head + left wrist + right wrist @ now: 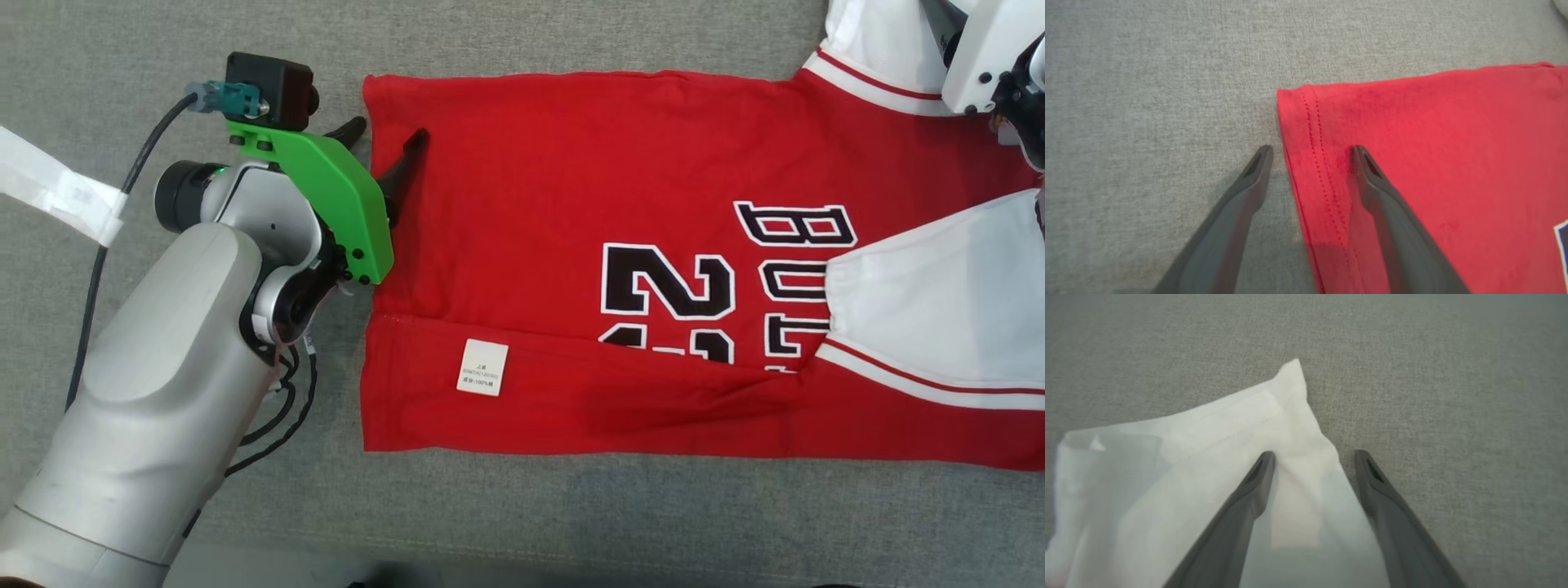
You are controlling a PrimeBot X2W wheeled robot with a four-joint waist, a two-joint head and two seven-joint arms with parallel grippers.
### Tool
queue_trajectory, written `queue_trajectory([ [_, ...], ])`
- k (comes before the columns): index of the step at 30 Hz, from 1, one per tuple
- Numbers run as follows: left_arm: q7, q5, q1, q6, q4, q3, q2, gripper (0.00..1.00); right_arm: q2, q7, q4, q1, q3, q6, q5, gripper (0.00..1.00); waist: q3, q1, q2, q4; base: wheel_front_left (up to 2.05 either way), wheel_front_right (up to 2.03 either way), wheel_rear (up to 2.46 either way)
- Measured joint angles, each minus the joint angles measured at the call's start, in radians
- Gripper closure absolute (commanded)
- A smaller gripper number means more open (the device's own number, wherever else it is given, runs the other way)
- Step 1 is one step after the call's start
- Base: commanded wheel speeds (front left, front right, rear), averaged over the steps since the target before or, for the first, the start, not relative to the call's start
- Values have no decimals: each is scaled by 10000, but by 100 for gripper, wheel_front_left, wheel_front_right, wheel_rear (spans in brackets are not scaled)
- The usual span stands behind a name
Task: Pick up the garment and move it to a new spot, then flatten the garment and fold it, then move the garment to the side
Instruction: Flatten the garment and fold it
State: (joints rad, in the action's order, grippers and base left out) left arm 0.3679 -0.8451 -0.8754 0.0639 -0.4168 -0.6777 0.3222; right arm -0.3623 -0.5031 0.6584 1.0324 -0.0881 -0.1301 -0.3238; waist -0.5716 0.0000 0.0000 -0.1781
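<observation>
White tape strip (57,192) at 9 o'clock in head view; black cable (90,310) passes at its end. Garment (531,204): red jersey, white sleeves at 1 and 3 o'clock, black-white letters and number, near edge folded over, white care label (482,367) showing. Lies flat, centre to 3 o'clock. Left claw (1311,151) wide, empty, straddles hem corner. Right claw (1313,454) wide, empty, over white sleeve edge. Bench (571,514) covered in grey cloth.

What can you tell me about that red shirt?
The red jersey lies flat on the grey cloth surface, cotton-looking, with white sleeves trimmed in red, black-and-white lettering and a white care label. Its near edge is folded over. The open left claw straddles its hem; the open right claw hovers at a sleeve.
</observation>
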Motion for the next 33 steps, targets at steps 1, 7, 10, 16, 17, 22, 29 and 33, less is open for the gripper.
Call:
queue_trajectory([
  [1, -65, -4, -54, -117, -117, -10, -38, 60, 13, 33, 84, 40, -58, 10, -86, 6, -28, 0, 0, -63, 0, 0, 0],
  [7, -593, -161, -247, -713, -558, 54, -104, 100, 59, 355, 173, 336, -571, 12, -761, 100, -200, 0, 0, -83, 0, 0, 0],
  [10, -1051, -186, -249, -894, -596, 178, -150, 100, -88, 616, 35, 329, -867, -6, -1101, 100, -129, 0, 0, 30, 0, 0, 0],
  [16, -1987, -180, 173, -1024, -146, 372, 0, 100, -752, 1281, -949, -131, -1411, -6, -2192, 100, 239, 0, 0, 312, 0, 0, 0],
  [17, -2092, -180, 319, -1018, -10, 407, 69, 100, -884, 1375, -1198, -276, -1453, -6, -2401, 100, 312, 0, 0, 365, 0, 0, 0],
  [22, -2598, -249, 1333, -909, 872, 571, 454, 100, -1476, 1916, -2717, -1432, -1436, -6, -3467, 100, 690, 0, 0, 670, 0, 0, 0],
  [29, -3183, -445, 2868, -909, 2270, 742, 1104, 100, -1900, 2234, -5262, -4069, -593, -6, -4612, 100, 1420, 0, 0, 934, 0, 0, 0],
  [33, -3484, -529, 4129, -897, 2913, 784, 1672, 100, -1707, 2199, -6723, -6331, 58, -6, -4746, 100, 1816, 0, 0, 1218, 0, 0, 0],
])
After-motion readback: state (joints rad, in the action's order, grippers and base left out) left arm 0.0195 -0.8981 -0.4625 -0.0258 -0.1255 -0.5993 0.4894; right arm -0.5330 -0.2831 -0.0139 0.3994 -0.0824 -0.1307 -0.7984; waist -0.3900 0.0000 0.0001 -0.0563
